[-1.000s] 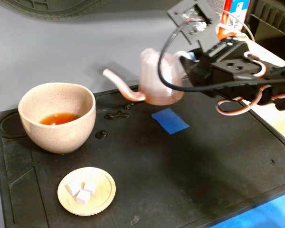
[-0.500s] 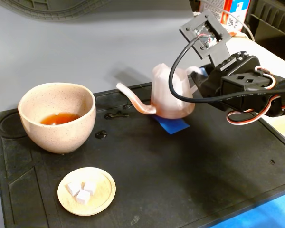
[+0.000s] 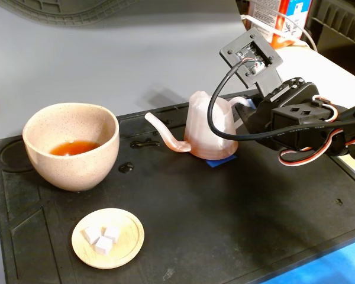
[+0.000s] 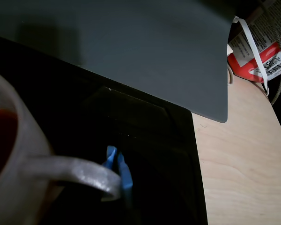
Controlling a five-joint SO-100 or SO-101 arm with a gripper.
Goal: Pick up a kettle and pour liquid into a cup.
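At the left of the fixed view, the large round beige-pink speckled ceramic cup (image 3: 71, 145) is sitting on the black work mat (image 3: 183, 225), holding a shallow pool of thin reddish-brown liquid (image 3: 74, 148). It looks heavy and steady, though breakable if knocked. Just in front of it, a small round wooden saucer (image 3: 108, 238) is carrying three white cubes (image 3: 102, 236); it lies well clear of any pouring path.

Moving right, the translucent pinkish-white ridged plastic kettle (image 3: 208, 125) is standing upright on a blue tape patch (image 3: 220, 161), its long thin curved spout pointing left toward the cup, well apart from it. It is probably light, stiff and a little slick, so it could swing or slip in a loose hold; red fluid showing inside in the wrist view (image 4: 0, 140) suggests some sloshing weight. The loop handle (image 4: 72, 171) on its right side seems the place to take it.

Further right, the black gripper (image 3: 247, 118) is sitting at that handle, with its fingers clamped on it. At the far right, a red-and-white carton (image 3: 278, 18) is standing on the pale wooden table (image 4: 239, 173), out of the way.
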